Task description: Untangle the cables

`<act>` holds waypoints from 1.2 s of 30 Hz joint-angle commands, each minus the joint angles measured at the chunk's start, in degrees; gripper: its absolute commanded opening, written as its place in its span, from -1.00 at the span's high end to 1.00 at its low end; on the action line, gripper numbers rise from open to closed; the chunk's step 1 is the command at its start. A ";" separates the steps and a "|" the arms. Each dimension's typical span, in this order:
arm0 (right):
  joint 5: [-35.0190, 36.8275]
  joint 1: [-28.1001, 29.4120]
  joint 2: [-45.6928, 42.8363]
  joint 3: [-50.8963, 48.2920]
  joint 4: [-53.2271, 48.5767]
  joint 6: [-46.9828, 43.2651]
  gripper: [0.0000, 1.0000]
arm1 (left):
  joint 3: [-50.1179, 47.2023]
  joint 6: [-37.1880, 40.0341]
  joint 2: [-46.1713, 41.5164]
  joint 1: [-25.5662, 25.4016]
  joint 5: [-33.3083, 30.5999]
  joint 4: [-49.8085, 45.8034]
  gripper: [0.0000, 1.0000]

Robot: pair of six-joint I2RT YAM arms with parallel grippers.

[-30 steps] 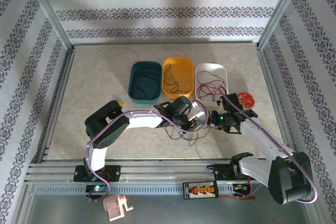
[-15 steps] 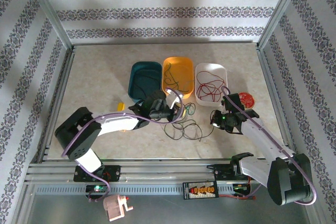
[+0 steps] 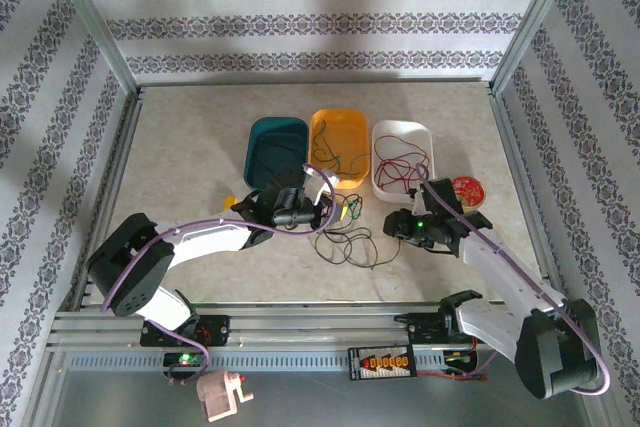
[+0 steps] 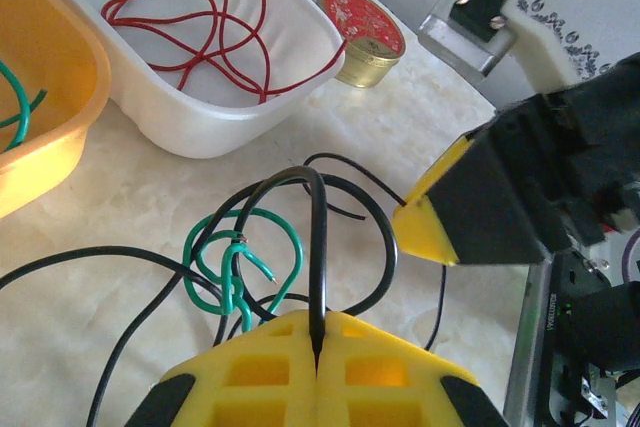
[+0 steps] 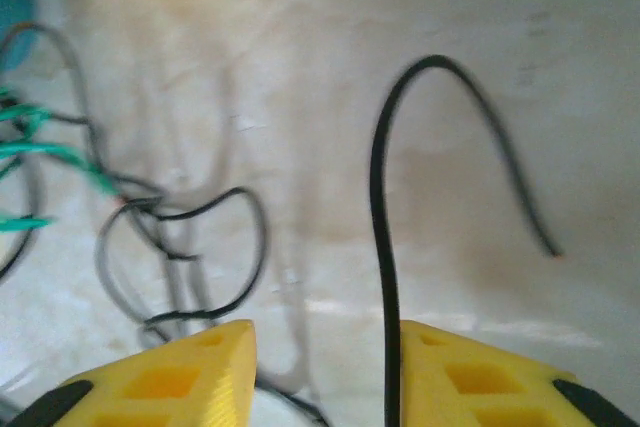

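We count three trays (image 3: 340,112) | cables (image 3: 348,244) tangled on desk (image 3: 190,147) | left pincer (image 4: 317,349) clamps one black cable (image 4: 318,247), left arm (image 3: 205,237) stretched high | right pincer (image 5: 325,342) wide

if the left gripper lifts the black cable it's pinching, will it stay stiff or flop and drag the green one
Probably floppy: the black cable arches out of the left gripper in a loose loop and curls across the table. It looks thin, so likely very light. It crosses the knotted green cable, so lifting may well drag that along.
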 commanded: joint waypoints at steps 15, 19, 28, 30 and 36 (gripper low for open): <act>4.37 11.85 6.84 9.16 9.70 -1.78 0.14 | 0.00 -0.56 0.52 -0.29 2.01 -0.12 1.00; 5.66 11.85 11.59 10.71 11.80 -1.57 0.51 | -0.39 -0.45 -0.11 -0.29 2.12 -0.64 1.00; 8.26 7.89 7.10 6.43 5.80 -0.49 1.00 | -4.04 -3.64 -4.21 1.30 -11.88 -1.50 1.00; 7.22 5.55 3.86 3.76 4.90 -0.10 1.00 | -5.18 -4.96 -4.81 2.41 -13.61 -1.58 1.00; 4.37 -1.40 -4.35 -1.60 1.74 0.34 1.00 | -8.90 -7.96 -7.16 5.22 -18.13 -2.97 1.00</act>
